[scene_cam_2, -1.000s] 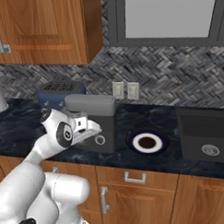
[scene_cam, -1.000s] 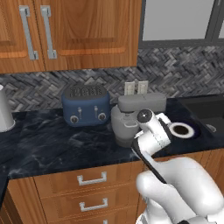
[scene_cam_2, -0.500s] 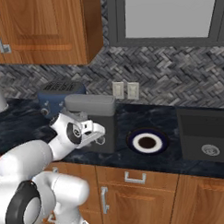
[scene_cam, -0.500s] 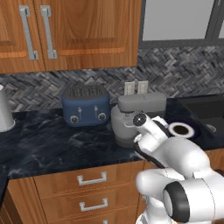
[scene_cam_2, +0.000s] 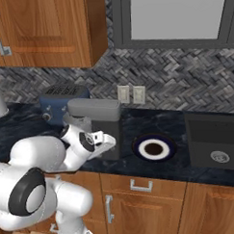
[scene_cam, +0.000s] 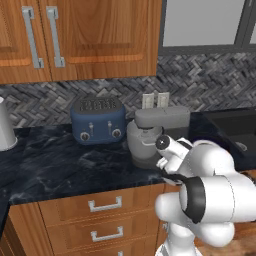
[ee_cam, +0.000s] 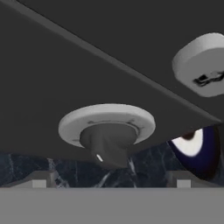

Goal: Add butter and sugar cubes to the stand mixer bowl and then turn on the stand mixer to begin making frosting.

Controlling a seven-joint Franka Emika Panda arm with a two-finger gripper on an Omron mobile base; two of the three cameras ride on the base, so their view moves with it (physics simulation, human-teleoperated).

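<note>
The dark grey stand mixer (scene_cam: 161, 118) stands on the counter, with its pale grey bowl (scene_cam: 141, 144) under the tilting head. In the right base view my gripper (scene_cam_2: 109, 140) is right up against the side of the mixer (scene_cam_2: 95, 110), low by its base. In the hand view the mixer's silver-rimmed knob (ee_cam: 107, 127) sits very close, centred between my open fingertips, and my gripper (ee_cam: 109, 182) holds nothing. A second pale round fitting (ee_cam: 201, 65) shows at the upper right. The butter and the sugar cubes are out of view.
A navy toaster (scene_cam: 98, 120) stands left of the mixer and a white kettle (scene_cam: 4, 132) at the far left. Right of the mixer lie a dark-rimmed plate (scene_cam_2: 153, 148) and a sink (scene_cam_2: 215, 139). Cupboards hang above, drawers sit below the counter edge.
The arm has folded in closer to the base and the hand has shifted slightly right toward the mixer's base. The jaws stay open.
</note>
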